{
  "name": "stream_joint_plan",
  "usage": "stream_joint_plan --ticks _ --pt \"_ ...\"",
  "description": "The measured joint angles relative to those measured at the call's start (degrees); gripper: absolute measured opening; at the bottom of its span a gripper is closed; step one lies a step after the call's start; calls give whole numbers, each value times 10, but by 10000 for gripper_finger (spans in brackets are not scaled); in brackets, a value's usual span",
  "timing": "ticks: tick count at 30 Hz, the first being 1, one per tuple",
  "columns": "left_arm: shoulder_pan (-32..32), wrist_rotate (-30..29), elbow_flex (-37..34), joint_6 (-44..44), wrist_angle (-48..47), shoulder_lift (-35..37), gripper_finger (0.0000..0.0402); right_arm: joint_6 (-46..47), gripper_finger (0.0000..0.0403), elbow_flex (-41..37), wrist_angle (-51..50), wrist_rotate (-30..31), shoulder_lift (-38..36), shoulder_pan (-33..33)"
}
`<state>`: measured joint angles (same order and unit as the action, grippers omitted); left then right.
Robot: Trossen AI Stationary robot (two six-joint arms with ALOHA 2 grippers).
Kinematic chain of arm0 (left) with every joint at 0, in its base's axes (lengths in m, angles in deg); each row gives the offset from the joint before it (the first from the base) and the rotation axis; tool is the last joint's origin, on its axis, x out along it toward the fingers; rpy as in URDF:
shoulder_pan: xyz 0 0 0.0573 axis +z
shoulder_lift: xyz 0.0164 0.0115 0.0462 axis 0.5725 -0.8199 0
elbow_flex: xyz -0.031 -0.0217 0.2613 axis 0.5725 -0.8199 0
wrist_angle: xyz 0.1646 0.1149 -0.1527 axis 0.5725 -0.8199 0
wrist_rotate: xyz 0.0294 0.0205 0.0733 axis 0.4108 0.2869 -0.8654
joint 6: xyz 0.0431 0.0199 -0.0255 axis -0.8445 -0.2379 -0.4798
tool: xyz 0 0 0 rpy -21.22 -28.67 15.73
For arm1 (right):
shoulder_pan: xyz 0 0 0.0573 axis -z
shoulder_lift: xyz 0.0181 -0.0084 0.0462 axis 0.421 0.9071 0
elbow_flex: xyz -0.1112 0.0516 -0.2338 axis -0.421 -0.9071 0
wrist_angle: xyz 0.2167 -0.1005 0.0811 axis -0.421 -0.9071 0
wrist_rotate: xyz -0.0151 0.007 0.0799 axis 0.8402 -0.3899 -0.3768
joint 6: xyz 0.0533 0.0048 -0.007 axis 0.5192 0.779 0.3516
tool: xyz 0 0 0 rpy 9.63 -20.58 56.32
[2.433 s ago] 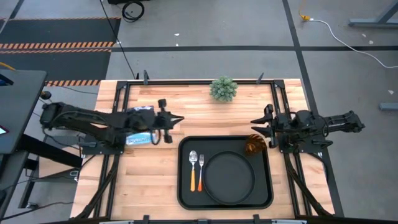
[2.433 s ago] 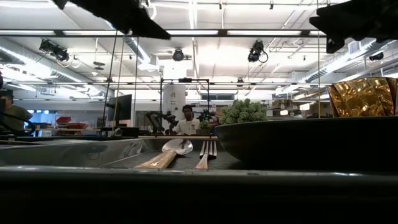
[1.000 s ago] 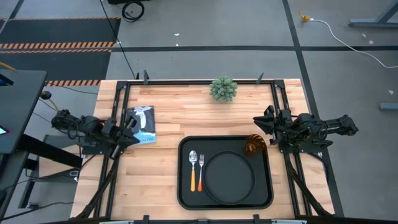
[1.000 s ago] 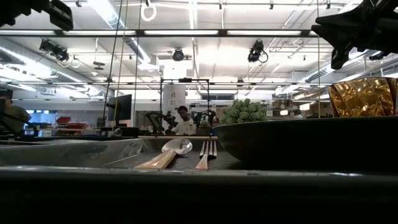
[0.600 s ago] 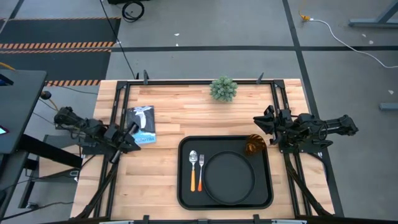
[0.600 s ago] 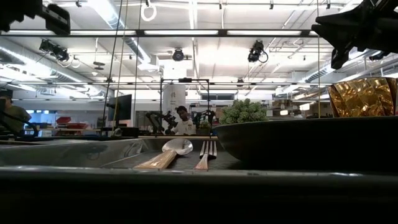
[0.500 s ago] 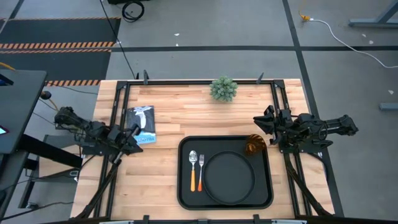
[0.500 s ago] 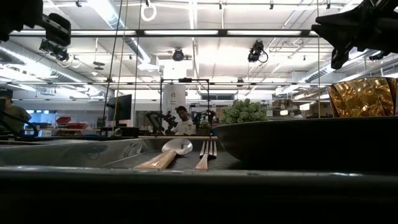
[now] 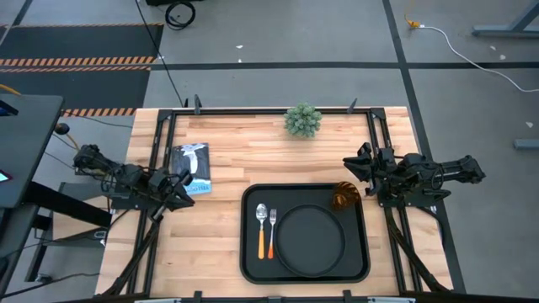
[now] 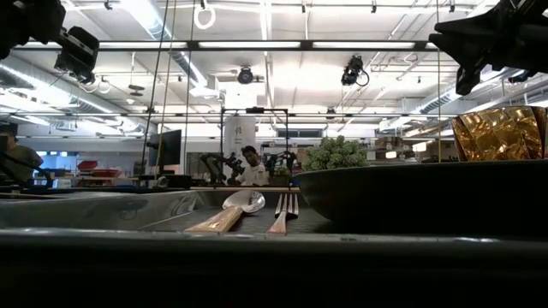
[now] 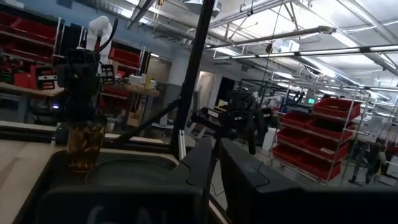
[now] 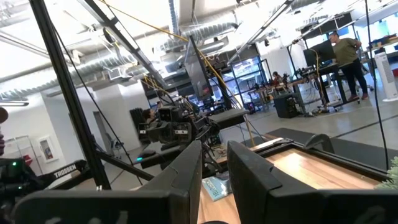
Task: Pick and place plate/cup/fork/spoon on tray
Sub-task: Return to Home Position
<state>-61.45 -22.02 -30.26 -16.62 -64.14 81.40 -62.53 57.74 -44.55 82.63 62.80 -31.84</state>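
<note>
The black tray (image 9: 249,252) lies at the table's near middle. On it lie the round black plate (image 9: 312,240), the orange-handled spoon (image 9: 262,230) and the silver fork (image 9: 273,220), side by side left of the plate. The amber cup (image 9: 343,196) stands upright in the tray's far right corner and also shows in the left wrist view (image 11: 84,146). My left gripper (image 9: 185,187) is shut at the table's left edge, clear of everything. My right gripper (image 9: 348,164) is shut above the table's right side, just beyond the cup and not touching it.
A small green plant (image 9: 302,120) stands at the table's far middle. A blue-and-white packet (image 9: 192,167) lies on the table by my left gripper. Black frame rails run along both table sides. A person (image 10: 250,164) shows far off in the room.
My left gripper has drawn back to the table's left edge, staying shut. The right arm and the things on the tray have kept still.
</note>
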Motion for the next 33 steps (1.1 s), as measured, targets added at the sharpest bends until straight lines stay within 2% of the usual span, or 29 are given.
stream_joint_plan --ticks 33 --pt "0 0 -1 3 -1 0 35 0 84 0 0 0 0 0"
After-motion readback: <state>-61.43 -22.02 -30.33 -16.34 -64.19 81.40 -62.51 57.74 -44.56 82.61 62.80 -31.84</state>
